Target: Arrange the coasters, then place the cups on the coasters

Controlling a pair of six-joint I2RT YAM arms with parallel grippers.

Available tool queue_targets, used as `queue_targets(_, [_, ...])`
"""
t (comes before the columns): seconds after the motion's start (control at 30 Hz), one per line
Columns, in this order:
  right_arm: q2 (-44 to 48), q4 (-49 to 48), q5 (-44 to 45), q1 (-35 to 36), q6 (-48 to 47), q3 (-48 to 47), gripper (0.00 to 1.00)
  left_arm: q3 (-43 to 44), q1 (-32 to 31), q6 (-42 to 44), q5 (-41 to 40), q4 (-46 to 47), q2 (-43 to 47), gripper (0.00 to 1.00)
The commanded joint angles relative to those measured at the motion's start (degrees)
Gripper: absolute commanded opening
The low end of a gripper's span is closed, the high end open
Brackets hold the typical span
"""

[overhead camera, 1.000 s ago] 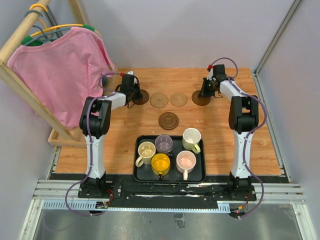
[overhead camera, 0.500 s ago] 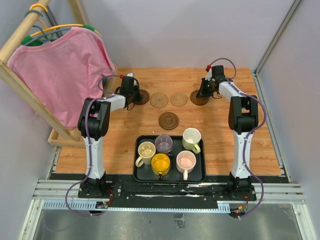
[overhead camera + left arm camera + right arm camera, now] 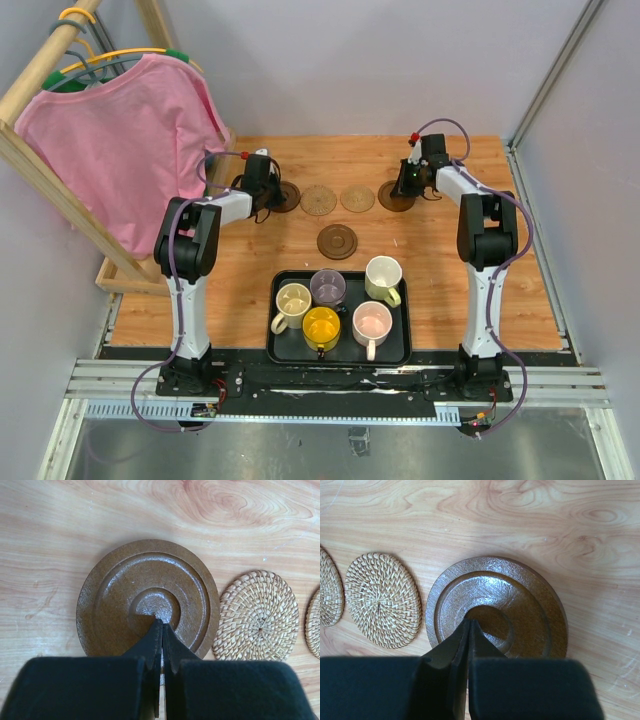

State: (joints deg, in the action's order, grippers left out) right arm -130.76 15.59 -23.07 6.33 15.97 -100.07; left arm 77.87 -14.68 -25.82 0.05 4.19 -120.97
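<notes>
My left gripper (image 3: 270,190) (image 3: 161,625) is shut, its tips resting on the centre of a dark brown coaster (image 3: 287,196) (image 3: 115,595) at the left end of a back row. My right gripper (image 3: 407,182) (image 3: 469,622) is shut too, tips on the dark coaster (image 3: 396,198) (image 3: 530,610) at the right end. Two tan woven coasters (image 3: 319,200) (image 3: 357,198) lie between them. A third dark coaster (image 3: 337,241) lies alone nearer the tray. Several cups stand in the black tray (image 3: 340,360): cream (image 3: 293,299), grey-purple (image 3: 328,287), pale green (image 3: 383,277), yellow (image 3: 321,326), pink (image 3: 372,322).
A wooden rack with a pink shirt (image 3: 120,140) leans over the table's left side, close to the left arm. Grey walls close in the back and right edges.
The right gripper has slid its dark coaster a little left, closer to the tan ones. The left gripper has shifted slightly on its coaster.
</notes>
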Motion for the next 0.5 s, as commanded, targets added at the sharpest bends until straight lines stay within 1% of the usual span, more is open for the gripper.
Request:
queue_targets(0.0, [0.34, 4.44, 0.55, 1.14, -1.77, 0.83, 0.01, -1.15, -0.53, 0.55, -1.47, -5.07, 1.57, 0.0])
queue_targets(0.1, [0.28, 4.89, 0.86, 1.13, -2.35, -0.65, 0.01, -0.59, -0.48, 0.67, -2.0, -5.69, 1.68, 0.0])
queue_targets(0.27, [0.33, 6.13, 0.83, 1.14, -3.93, -3.35, 0.05, 0.95, -0.51, 1.69, -4.35, -6.86, 1.46, 0.0])
queue_targets(0.47, [1.45, 7.04, 0.78, 1.14, -4.35, -4.01, 0.05, 3.4, -0.45, 2.41, -7.8, -8.66, 0.82, 0.0])
